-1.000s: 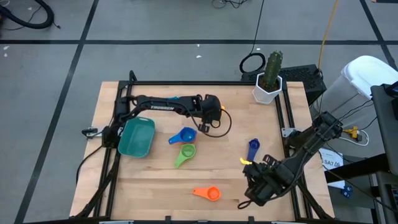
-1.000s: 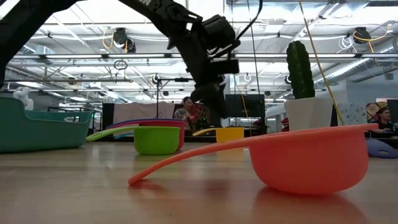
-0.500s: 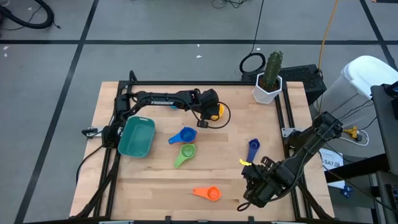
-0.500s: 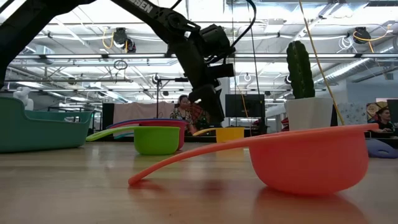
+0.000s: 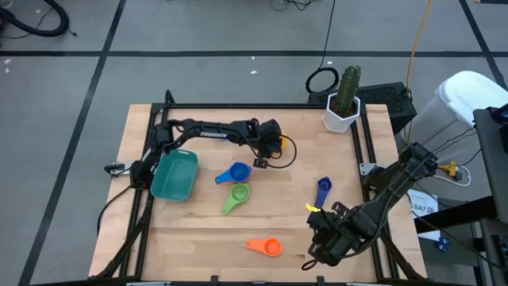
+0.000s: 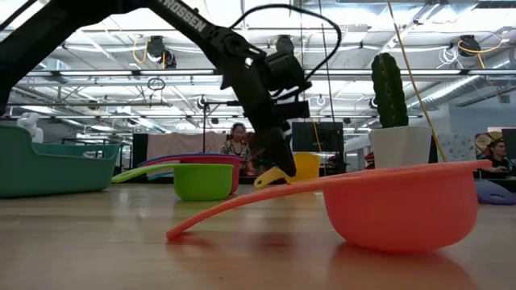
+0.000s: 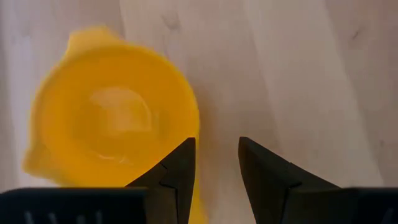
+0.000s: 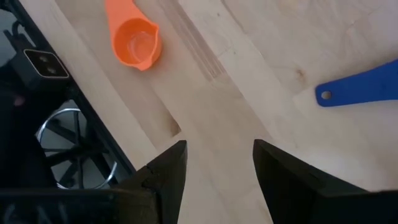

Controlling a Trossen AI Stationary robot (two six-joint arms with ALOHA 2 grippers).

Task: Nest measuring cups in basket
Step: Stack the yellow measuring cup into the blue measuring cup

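Note:
A yellow measuring cup [image 7: 106, 118] lies on the wooden table at the far middle [image 5: 279, 144]. My left gripper [image 7: 216, 168] is open above it and points down, beside its bowl. The teal basket [image 5: 175, 176] stands at the left. A blue cup [image 5: 236, 172] and a green cup [image 5: 237, 195] lie between basket and centre. A dark blue cup [image 5: 322, 189] and an orange cup [image 5: 268, 247] lie nearer my right gripper [image 5: 317, 242], which is open and empty at the near right [image 8: 217, 168]. My left gripper comes from above, pointing down. One fingertip [image 7: 177, 171] stands against the yellow cup's rim [image 7: 189, 127], and a strip of yellow [image 7: 196, 208] shows in the gap beside it. In the low view the cup [image 6: 306, 164] tilts, its handle end [image 6: 264, 179] low.
A white pot with a cactus [image 5: 343, 111] stands at the far right corner. Black rails run along the table's left, far and right edges. People show in the room behind the table in the low view.
My left gripper has come down onto the yellow cup. The cup has tipped: its bowl has risen a little and its handle end has dipped toward the table.

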